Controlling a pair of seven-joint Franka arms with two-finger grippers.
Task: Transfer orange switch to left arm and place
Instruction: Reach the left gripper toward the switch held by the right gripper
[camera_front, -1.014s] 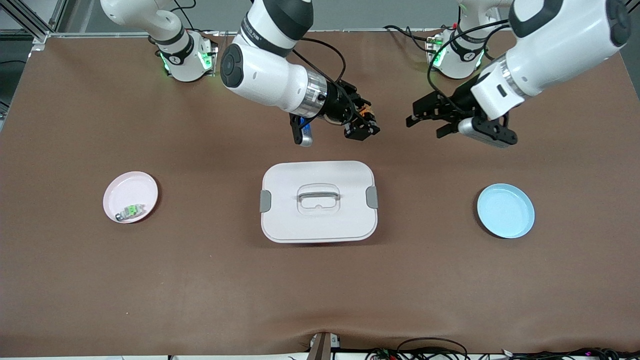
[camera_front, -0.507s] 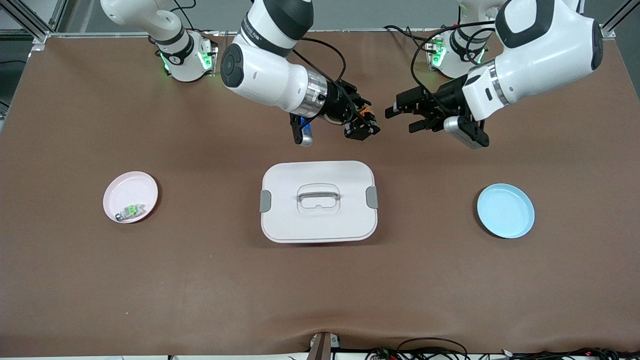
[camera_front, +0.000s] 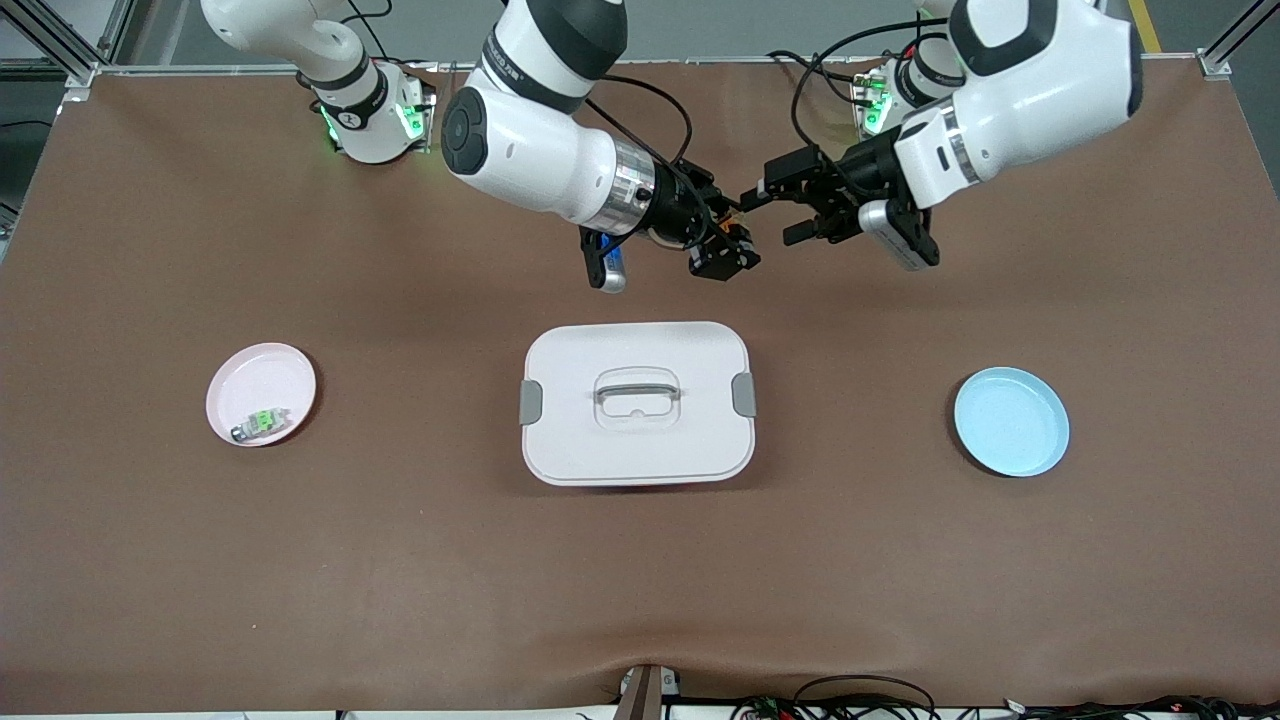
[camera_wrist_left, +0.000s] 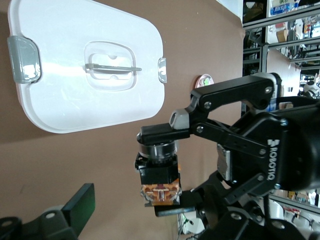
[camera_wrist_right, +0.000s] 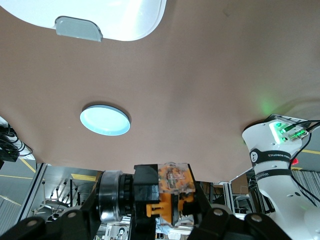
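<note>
The orange switch (camera_front: 736, 212), a black body with a silver ring and an orange end, is held up over the bare brown mat by my right gripper (camera_front: 727, 248), which is shut on it. In the right wrist view the orange switch (camera_wrist_right: 171, 190) sits between the jaws. The left wrist view shows the orange switch (camera_wrist_left: 159, 175) with its orange end facing the camera. My left gripper (camera_front: 781, 212) is open right beside it, with no contact showing. The white box (camera_front: 638, 402) sits on the mat, nearer the front camera than the spot under both grippers.
A pink plate (camera_front: 261, 393) with a small green-and-silver switch (camera_front: 262, 424) lies toward the right arm's end. A blue plate (camera_front: 1011, 421) lies toward the left arm's end. Both arm bases (camera_front: 372, 118) stand along the table's back edge.
My left arm has swung in toward the right gripper, bringing its open fingers up close to the held switch. The right arm and switch have stayed in place.
</note>
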